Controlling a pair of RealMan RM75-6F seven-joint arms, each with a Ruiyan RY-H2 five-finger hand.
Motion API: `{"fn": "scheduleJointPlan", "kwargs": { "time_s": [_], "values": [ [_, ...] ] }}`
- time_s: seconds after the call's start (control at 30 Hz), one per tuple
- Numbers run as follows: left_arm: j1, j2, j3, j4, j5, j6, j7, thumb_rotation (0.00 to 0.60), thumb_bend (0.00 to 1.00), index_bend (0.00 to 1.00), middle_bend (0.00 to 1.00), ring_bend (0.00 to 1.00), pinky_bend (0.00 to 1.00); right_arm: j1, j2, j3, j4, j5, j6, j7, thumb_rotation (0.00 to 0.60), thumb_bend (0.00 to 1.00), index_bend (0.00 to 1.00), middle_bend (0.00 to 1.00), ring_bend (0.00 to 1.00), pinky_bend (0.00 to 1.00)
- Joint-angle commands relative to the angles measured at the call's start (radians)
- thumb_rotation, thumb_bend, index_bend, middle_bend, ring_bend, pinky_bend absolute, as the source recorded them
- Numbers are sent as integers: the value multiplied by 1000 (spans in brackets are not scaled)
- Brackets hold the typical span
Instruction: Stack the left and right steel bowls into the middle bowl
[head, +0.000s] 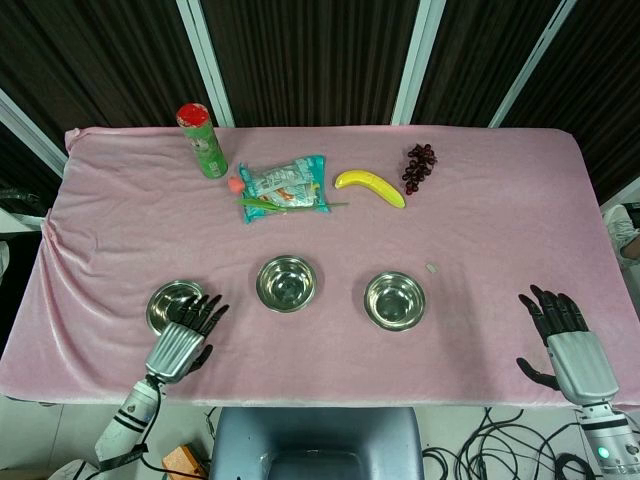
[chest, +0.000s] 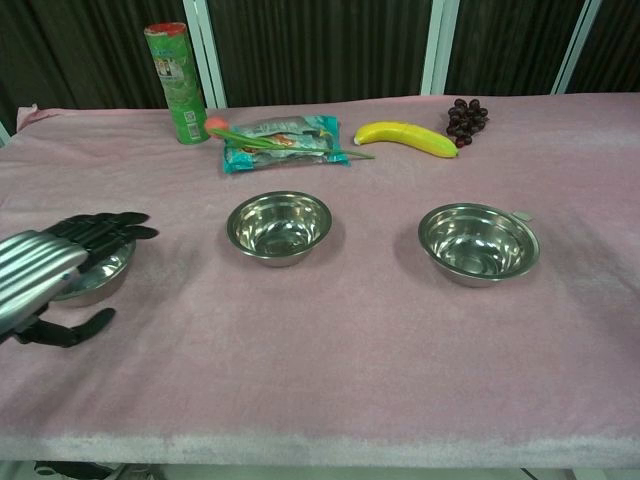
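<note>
Three steel bowls stand in a row on the pink cloth: the left bowl (head: 168, 304) (chest: 100, 276), the middle bowl (head: 286, 283) (chest: 279, 227) and the right bowl (head: 394, 300) (chest: 478, 243). My left hand (head: 180, 341) (chest: 45, 268) is open with fingers spread, hovering over the near side of the left bowl and hiding part of it. Whether it touches the rim is unclear. My right hand (head: 565, 340) is open near the table's front right edge, far from the right bowl, and shows only in the head view.
At the back lie a green can with a red lid (head: 202, 141) (chest: 175, 83), a teal snack packet (head: 285, 186) (chest: 283, 141), a banana (head: 370, 187) (chest: 407, 137) and dark grapes (head: 419, 167) (chest: 466, 118). A small scrap (head: 431, 267) lies beside the right bowl.
</note>
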Motion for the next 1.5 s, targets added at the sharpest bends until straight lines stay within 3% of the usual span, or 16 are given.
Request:
{"fn": "scheduleJointPlan", "kwargs": {
  "time_s": [0.03,0.37,0.63,0.9,1.23,1.5],
  "values": [
    [40,3,-7,49,-41,20,15,600,421,200,2,0,90,-3,4,-2,0,-5,6,9,600,330,0,0,0,0],
    [64,-43,-6,164,-71,12,-16,600,440,376,48,0,97,-9,8,-6,2,-15,18,17,600,330,0,0,0,0],
    [49,-97,-20,253,-36,64,-106,600,499,598,183,64,140,-6,9,-9,3,-18,11,15,600,330,0,0,0,0],
    [17,-146,-48,312,-34,74,-180,600,475,682,241,104,149,-6,10,-12,4,-21,8,10,600,330,0,0,0,0],
    [-65,-148,-137,210,-23,135,-166,600,456,696,259,106,150,-5,11,-13,3,-19,4,12,600,330,0,0,0,0],
    [-167,-188,-195,108,-39,69,-71,600,440,698,267,111,153,-6,17,-10,7,-13,6,28,600,330,0,0,0,0]
  ]
}}
